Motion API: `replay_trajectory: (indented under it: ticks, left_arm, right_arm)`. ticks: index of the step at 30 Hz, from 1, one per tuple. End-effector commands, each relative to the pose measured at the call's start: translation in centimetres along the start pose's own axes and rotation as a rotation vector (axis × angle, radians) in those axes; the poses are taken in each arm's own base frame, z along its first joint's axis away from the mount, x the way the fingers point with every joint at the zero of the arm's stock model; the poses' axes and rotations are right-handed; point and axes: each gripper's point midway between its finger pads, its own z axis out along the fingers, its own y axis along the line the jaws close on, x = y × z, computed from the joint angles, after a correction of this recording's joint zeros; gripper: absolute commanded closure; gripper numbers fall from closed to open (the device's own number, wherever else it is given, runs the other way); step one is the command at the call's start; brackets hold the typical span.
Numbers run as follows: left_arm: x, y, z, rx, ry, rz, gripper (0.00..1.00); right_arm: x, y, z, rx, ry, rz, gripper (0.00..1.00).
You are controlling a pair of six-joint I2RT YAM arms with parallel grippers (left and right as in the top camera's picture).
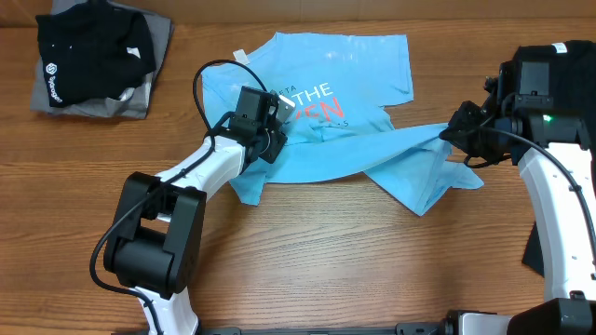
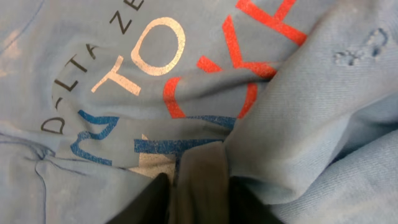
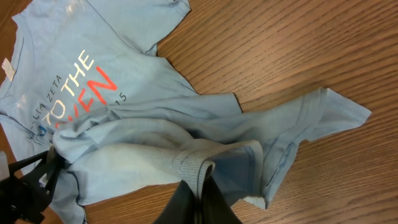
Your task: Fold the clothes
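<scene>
A wooden table (image 1: 307,251) fills the overhead view, its mid-brown top marked by darker streaks of grain that run from 9 o'clock to 3 o'clock. The light is soft and even, leaving a dull sheen on the wood and only short, faint shadows. A narrow dark strip runs along the table's edge at 6 o'clock, too dim to make out, and the right wrist view shows the same wood in a warmer, reddish tone.

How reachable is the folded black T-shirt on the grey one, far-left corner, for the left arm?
Probably yes: only part of the light blue T-shirt and bare wooden table lie between the left gripper and the black T-shirt. The gripper is down in the light blue T-shirt, though.
</scene>
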Motion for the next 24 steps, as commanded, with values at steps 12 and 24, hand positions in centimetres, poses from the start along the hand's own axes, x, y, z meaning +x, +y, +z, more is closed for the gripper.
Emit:
replay_trajectory:
  ticks: [12, 24]
  left_arm:
    - [-0.9, 1.3, -0.1, -0.054, -0.017, 0.003, 0.77]
    - [-1.9, 1.7, -0.5, -0.070, -0.047, -0.014, 0.96]
  right_arm:
    - [-0.5, 0.2, -0.5, -0.001, -0.024, -0.001, 0.95]
    - [-0.6, 0.2, -0.5, -0.002, -0.027, -0.001, 0.95]
